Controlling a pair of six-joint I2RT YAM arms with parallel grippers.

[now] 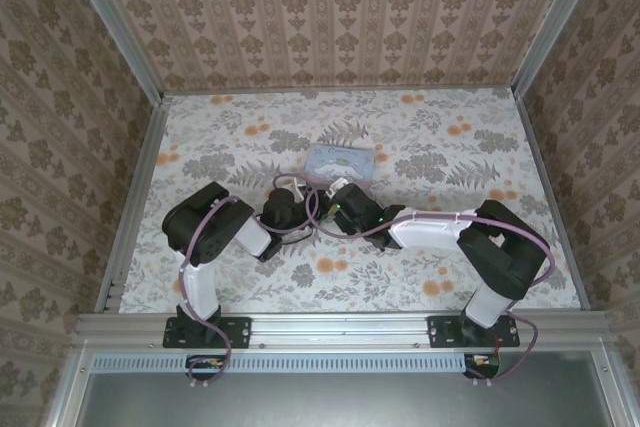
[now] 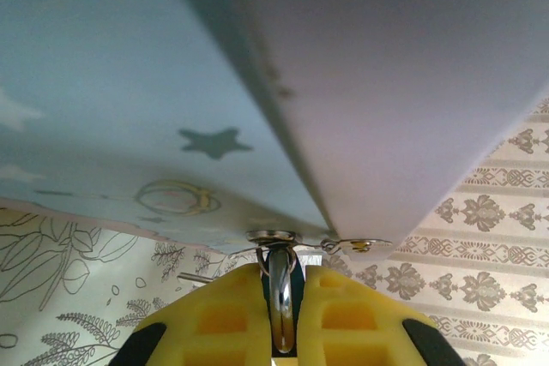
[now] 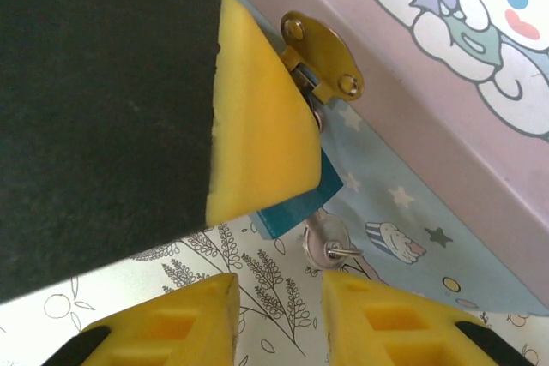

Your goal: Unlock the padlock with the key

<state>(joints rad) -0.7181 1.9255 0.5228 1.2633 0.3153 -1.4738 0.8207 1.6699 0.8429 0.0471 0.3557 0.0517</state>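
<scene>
Right gripper (image 3: 279, 308) fingers, yellow and padded, sit closest to the right wrist camera, apart, with bare table between them and nothing in their grasp. Just past the tip of one of them lies the silver head of the key (image 3: 324, 243), a small wire ring on it. The key pokes out from under the padlock (image 3: 294, 208), a teal block, and looks to be seated in its underside, though the joint is hidden. A broad yellow finger (image 3: 257, 126) of the left gripper (image 2: 281, 285) covers most of the padlock. From the left wrist, that gripper is clamped tight on the padlock, with the shiny shackle standing between its pads. The shackle runs up to the hasp (image 3: 322, 53) on the front of the tin (image 1: 340, 160). From above, both arms meet at the tin's near side, mid-table (image 1: 420, 277).
</scene>
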